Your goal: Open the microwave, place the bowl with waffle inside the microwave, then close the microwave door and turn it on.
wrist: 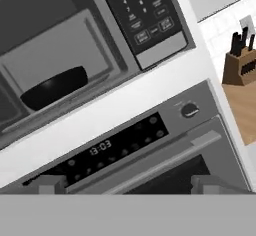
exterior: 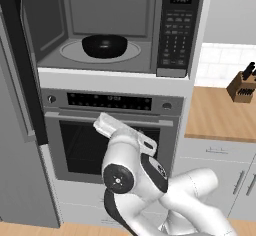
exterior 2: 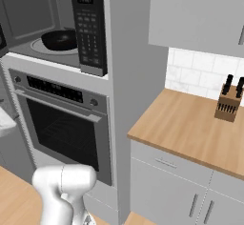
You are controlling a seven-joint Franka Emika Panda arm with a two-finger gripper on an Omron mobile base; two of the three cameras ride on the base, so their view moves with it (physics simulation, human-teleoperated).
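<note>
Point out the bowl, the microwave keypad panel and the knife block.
bowl (exterior: pixel 104 46): left base view, front of its black wall.
microwave keypad panel (exterior: pixel 175 35): left base view, middle of the button field.
knife block (exterior 2: pixel 227 106): right base view, wooden front face.

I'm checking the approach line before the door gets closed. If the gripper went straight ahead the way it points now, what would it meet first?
Probably the oven's control panel, which sits centred ahead of the open gripper, below the microwave. Depth is hard to judge.

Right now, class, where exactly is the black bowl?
The bowl sits on the round glass turntable inside the open microwave, left of the keypad panel and directly above the steel oven.
</note>
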